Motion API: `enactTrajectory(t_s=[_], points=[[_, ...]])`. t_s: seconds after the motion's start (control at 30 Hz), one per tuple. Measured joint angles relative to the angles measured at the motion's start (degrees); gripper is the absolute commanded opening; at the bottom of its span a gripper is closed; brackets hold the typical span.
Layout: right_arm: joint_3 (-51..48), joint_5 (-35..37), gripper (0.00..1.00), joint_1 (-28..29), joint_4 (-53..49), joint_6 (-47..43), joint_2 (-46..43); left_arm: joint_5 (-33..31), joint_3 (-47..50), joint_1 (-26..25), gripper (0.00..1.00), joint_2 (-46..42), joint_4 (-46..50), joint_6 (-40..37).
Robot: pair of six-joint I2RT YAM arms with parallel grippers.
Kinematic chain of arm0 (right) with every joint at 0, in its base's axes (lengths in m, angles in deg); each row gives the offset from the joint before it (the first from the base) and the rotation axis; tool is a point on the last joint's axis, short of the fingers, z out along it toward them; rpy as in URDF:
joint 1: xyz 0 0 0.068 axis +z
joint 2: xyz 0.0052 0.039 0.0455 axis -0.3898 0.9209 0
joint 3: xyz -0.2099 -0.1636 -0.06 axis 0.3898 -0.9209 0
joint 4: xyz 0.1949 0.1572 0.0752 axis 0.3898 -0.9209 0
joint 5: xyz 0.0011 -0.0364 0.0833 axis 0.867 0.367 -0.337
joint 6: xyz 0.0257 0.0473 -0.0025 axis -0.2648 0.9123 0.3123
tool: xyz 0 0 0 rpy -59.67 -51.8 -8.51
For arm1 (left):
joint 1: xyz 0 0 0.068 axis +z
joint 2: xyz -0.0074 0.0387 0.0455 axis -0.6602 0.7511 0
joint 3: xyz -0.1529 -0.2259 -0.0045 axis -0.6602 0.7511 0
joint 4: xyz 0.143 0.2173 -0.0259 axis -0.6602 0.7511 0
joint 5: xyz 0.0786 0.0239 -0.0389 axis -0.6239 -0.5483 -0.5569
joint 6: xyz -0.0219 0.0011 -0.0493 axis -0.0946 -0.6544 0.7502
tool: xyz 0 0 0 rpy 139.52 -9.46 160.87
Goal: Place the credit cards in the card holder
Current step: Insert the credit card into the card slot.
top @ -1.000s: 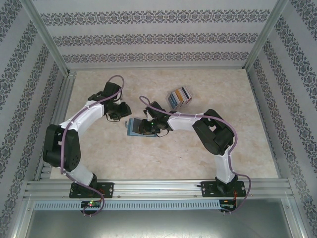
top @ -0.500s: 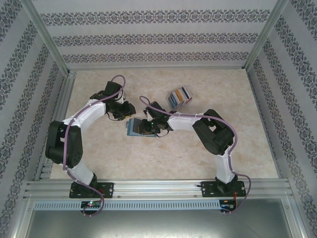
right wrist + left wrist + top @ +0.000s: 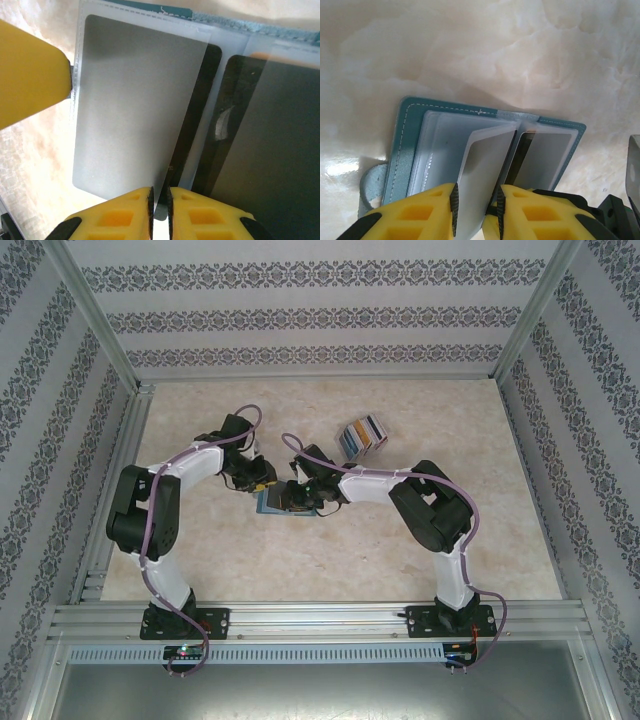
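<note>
Here, two white robot arms meet over an open teal card holder (image 3: pixel 268 506) lying flat near the middle of a pale marble-look table (image 3: pixel 420 570), inside a booth with patterned walls (image 3: pixel 300 320). The left gripper (image 3: pixel 262 483) is at the holder's far left side and the right gripper (image 3: pixel 291 498) sits over it from the right, the two close together.

In the left wrist view, the holder lies spread, its stitched teal cover underneath and clear plastic sleeves (image 3: pixel 440 150) on top. One sleeve leaf (image 3: pixel 487 155) stands up from the spine and runs down between the left claw's yellow fingers (image 3: pixel 420 215), which stand a little apart on either side of it. Whether they press on that leaf cannot be told. A pale teal strap (image 3: pixel 370 182) pokes out beside the cover's left edge.

In the right wrist view, the right claw's yellow fingertips (image 3: pixel 130 215) are pressed nearly together, pinching the thin edge of a raised leaf of the holder. A grey card (image 3: pixel 135 100) shows inside the sleeve left of that leaf and a dark card (image 3: pixel 265 140) inside the sleeve to its right. Another yellow finger (image 3: pixel 30 80) touches the left sleeve's outer edge.

The credit cards (image 3: pixel 362 434), a fanned multicoloured stack, lie on the table beyond and right of the holder, apart from it and from both grippers.
</note>
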State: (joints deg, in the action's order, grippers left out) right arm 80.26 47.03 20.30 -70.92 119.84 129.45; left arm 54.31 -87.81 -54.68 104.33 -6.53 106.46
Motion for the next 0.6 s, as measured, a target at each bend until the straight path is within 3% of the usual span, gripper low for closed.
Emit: enactTrajectory(t_s=[0.6], points=[[0.0, 0.0, 0.19, 0.0, 0.0, 0.0, 0.0, -3.1, 0.1, 0.0, 0.30, 0.2, 0.4, -1.7]])
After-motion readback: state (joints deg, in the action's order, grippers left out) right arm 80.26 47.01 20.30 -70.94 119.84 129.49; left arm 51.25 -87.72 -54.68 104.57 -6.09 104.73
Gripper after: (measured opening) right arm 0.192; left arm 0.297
